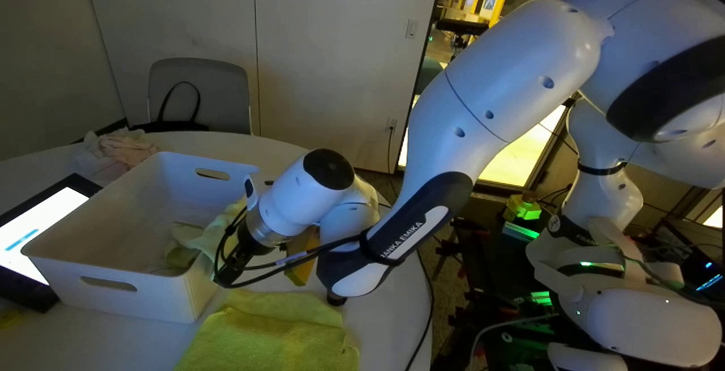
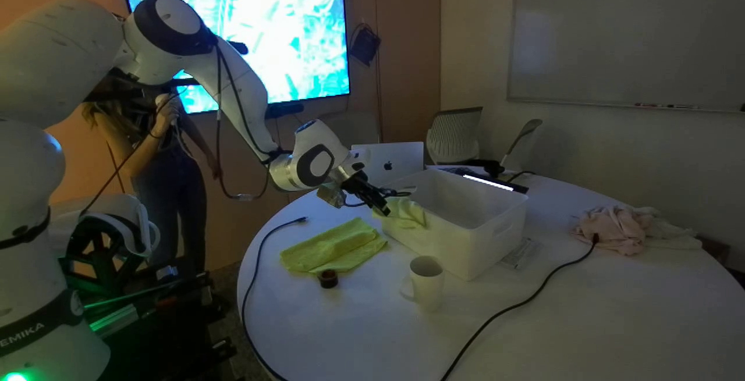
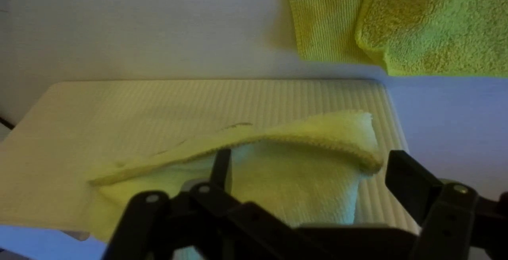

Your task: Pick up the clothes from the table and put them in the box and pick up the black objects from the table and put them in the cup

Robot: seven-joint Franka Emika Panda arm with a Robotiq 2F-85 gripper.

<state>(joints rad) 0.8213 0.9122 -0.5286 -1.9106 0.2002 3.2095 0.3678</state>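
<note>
Hovering over the robot-side wall of the one white box (image 2: 465, 253), the pincer (image 3: 309, 155) is released, its two fingers (image 3: 401, 170) parted wide. Right below it hangs one draped cloth (image 3: 297, 188), yellow-green, slung over the rim with part inside and part down the outer wall; in the wrist view it shows in the gap between the fingers, and whether either one touches it I cannot tell.

Next out, on the round table (image 2: 361, 340), one folded cloth (image 2: 332, 247) of the same colour lies between the box and the table's robot-side edge; whether it is several pieces stacked I cannot tell. Just beside it sits one small black object (image 2: 327, 278), and near a corner of the box one white cup (image 2: 428, 291) stands upright, both set in from the table's edge.

Farther from the pincer, one tablet (image 1: 45, 224) with a lit screen lies along the opposite side of the box, and one laptop (image 2: 401, 160) stands with its lid raised. One heap (image 2: 617, 230) of pink and whitish fabric lies toward a table edge away from the robot. One black cord (image 2: 291, 223) runs near the robot-side edge; a second crosses the top from the heap.
</note>
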